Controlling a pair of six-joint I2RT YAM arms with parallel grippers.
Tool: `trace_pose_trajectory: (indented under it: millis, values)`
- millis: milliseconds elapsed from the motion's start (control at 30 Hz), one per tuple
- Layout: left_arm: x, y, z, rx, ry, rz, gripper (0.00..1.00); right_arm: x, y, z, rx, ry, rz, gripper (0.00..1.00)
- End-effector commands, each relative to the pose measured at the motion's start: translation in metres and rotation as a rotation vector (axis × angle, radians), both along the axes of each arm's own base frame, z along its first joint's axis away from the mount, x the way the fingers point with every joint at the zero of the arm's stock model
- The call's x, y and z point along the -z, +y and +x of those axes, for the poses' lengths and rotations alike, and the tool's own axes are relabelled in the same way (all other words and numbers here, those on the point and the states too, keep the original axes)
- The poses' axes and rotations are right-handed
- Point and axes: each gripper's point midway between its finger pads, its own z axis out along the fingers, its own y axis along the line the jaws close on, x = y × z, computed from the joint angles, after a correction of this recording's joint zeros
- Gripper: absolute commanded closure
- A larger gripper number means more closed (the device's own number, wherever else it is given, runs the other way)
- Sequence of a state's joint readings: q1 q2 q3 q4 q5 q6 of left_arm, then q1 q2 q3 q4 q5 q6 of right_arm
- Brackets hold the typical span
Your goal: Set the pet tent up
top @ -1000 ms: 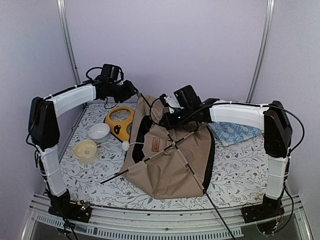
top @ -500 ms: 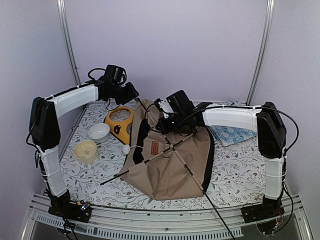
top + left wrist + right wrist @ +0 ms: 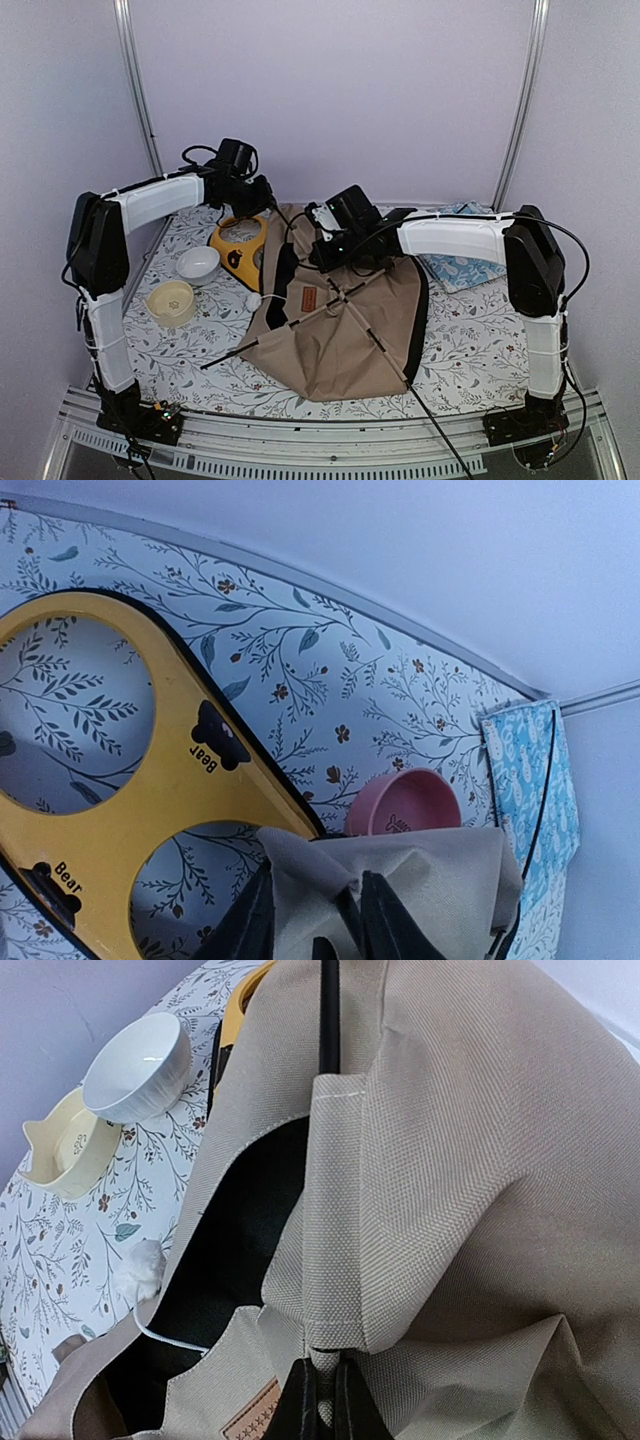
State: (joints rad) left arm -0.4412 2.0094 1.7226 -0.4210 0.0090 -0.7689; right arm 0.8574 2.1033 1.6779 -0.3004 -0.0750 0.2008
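At table (image 3: 470, 340) centre: pet tent (image 3: 345, 320), slumped, lying near and right of both grippers. We recorded right gripper (image 3: 325, 1365) pinching its far pole sleeve (image 3: 335, 1210); left gripper (image 3: 318, 880) astride far-left pole end (image 3: 400, 870), grip undeterminable.

pet tent (image 3: 480, 1160): matt woven canvas | feeder (image 3: 170, 800): smooth yellow plastic | bowl (image 3: 137, 1067): glossy white | surface (image 3: 330, 700): matt floral print
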Motion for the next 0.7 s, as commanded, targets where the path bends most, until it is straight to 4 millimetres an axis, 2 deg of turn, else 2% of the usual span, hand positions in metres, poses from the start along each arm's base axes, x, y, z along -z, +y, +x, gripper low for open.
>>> trace_pose_trajectory:
  millis: [0, 233, 467, 533, 667]
  values:
    - [0.0, -0.003, 0.001, -0.01, -0.003, 0.006, 0.69, 0.01, 0.009, -0.001, -0.008, -0.002, -0.026, 1.0]
    - [0.008, -0.002, 0.002, -0.01, 0.007, 0.016, 0.74, 0.021, 0.01, -0.005, -0.013, 0.02, -0.044, 1.0]
    - [0.011, 0.008, 0.0, -0.024, -0.002, 0.031, 0.74, 0.027, 0.009, -0.005, 0.001, 0.039, -0.055, 1.0]
    - [0.012, 0.008, -0.002, -0.002, -0.007, 0.034, 0.73, 0.026, 0.007, -0.005, 0.009, 0.039, -0.057, 1.0]
    - [0.026, 0.01, -0.013, 0.026, 0.028, 0.018, 0.6, 0.014, 0.005, -0.004, 0.015, 0.019, -0.042, 0.94]
